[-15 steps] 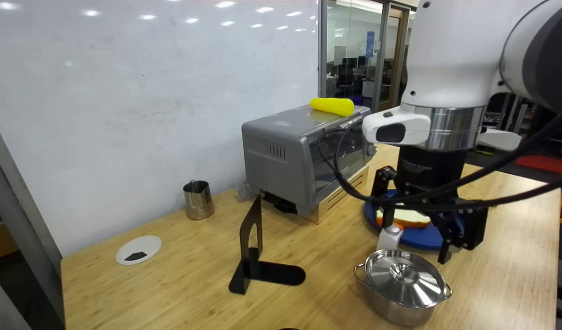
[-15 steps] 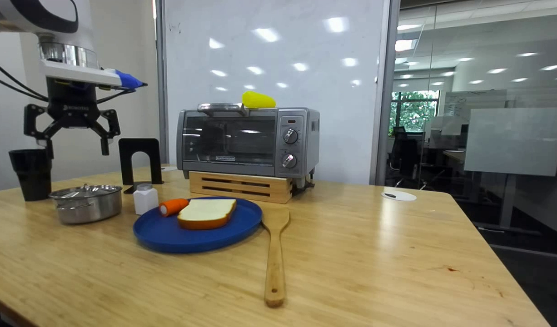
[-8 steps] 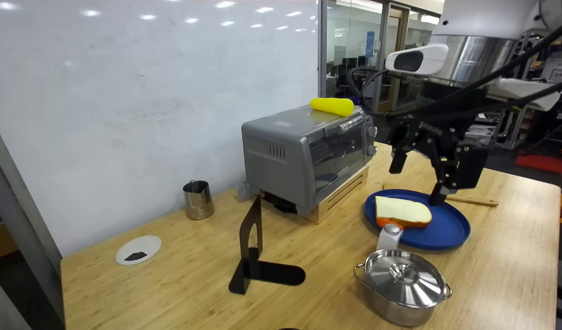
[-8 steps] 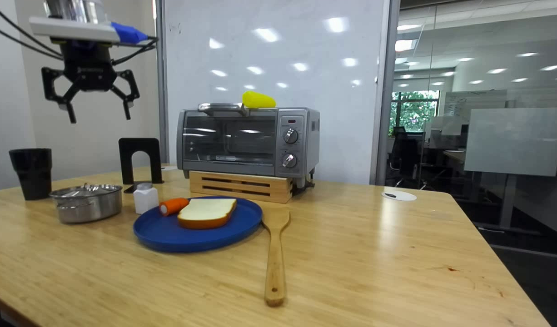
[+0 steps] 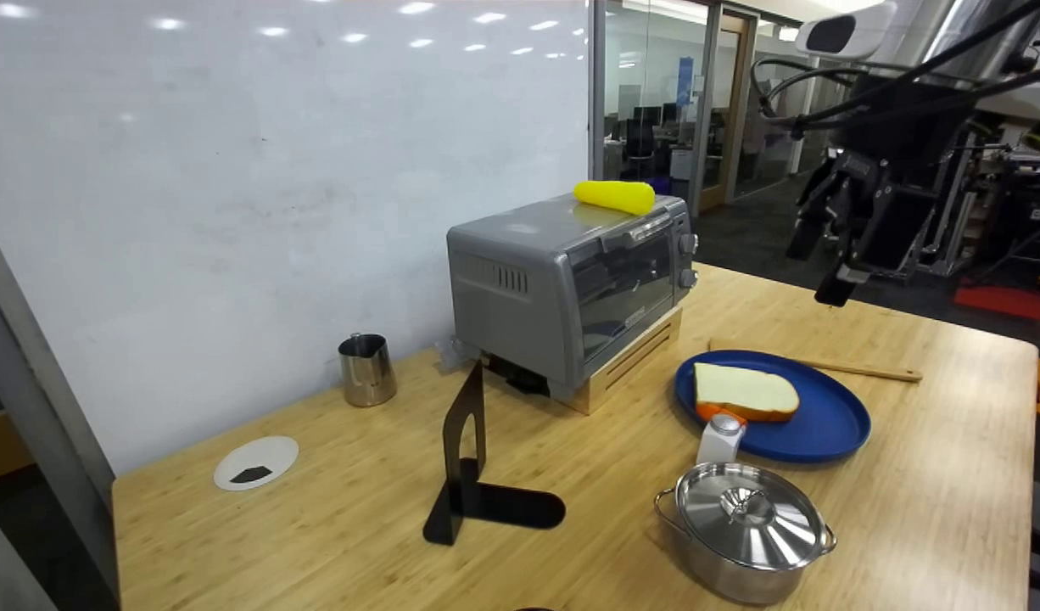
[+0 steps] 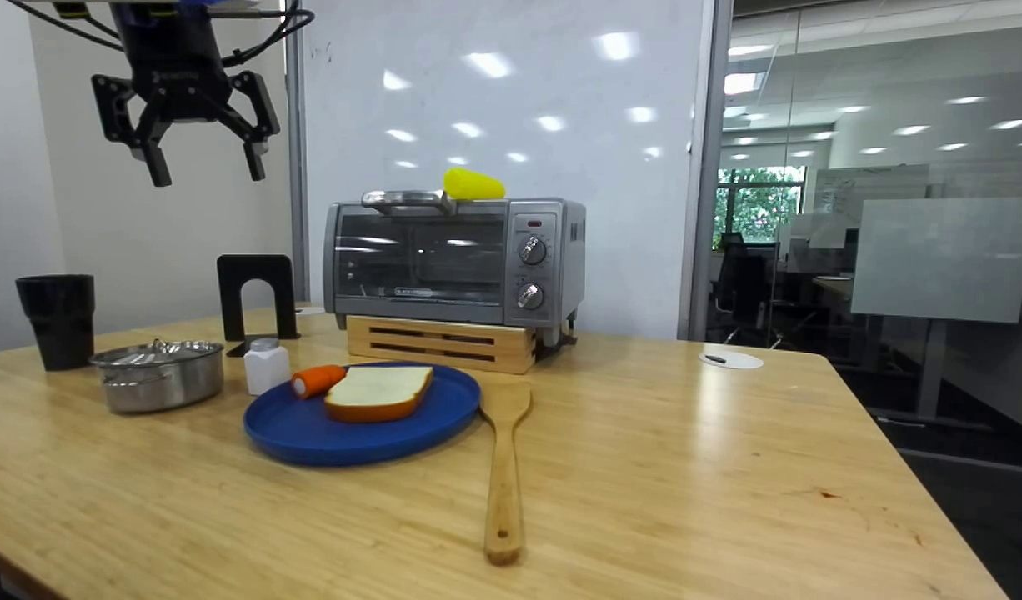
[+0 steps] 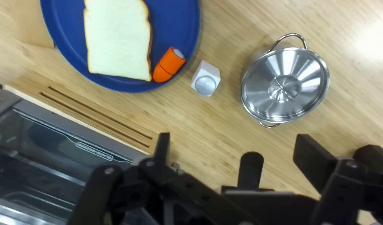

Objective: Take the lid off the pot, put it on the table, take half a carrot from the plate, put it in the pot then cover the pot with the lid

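On the table (image 6: 686,467): plate (image 5: 825,417), pot (image 6: 162,388), bottle (image 6: 267,372), spatula (image 6: 504,471), bookend (image 6: 255,267), cup (image 6: 58,323), pitcher (image 5: 368,376), stand (image 6: 440,344).

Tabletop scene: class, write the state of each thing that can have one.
Gripper, open and empty
Pot, covered
Lid, on the pot
Half carrot, lying on the plate
Bread slice, lying on the plate
Toaster oven, shut
Yellow object, lying down
Metal pitcher, upright, open-topped
Black cup, upright
White bottle, upright
Wooden spatula, lying flat
Black bookend, upright

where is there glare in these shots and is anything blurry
Wrist view: a washed-out glare patch on the table, bright streaks on the lid, the gripper dark and slightly soft; both exterior views: rows of light reflections on the whiteboard; an exterior view: pale streaks on the oven's glass door.
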Robot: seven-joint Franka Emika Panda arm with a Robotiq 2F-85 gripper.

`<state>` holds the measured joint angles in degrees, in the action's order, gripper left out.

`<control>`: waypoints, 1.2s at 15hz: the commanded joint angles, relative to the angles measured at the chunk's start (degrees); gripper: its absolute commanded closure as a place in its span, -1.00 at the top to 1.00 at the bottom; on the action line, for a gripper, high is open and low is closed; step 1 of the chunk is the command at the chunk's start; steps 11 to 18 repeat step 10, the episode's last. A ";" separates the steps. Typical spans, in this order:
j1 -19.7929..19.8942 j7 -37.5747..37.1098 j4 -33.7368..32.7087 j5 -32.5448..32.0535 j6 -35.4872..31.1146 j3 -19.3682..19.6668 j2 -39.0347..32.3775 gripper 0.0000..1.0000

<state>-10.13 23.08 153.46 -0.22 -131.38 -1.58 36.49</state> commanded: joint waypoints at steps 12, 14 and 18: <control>3.09 -15.56 2.87 -0.73 5.96 -0.01 7.85 1.00; 3.09 -15.56 2.87 -0.73 5.96 -0.01 7.85 1.00; 3.09 -15.56 2.87 -0.73 5.96 -0.01 7.85 1.00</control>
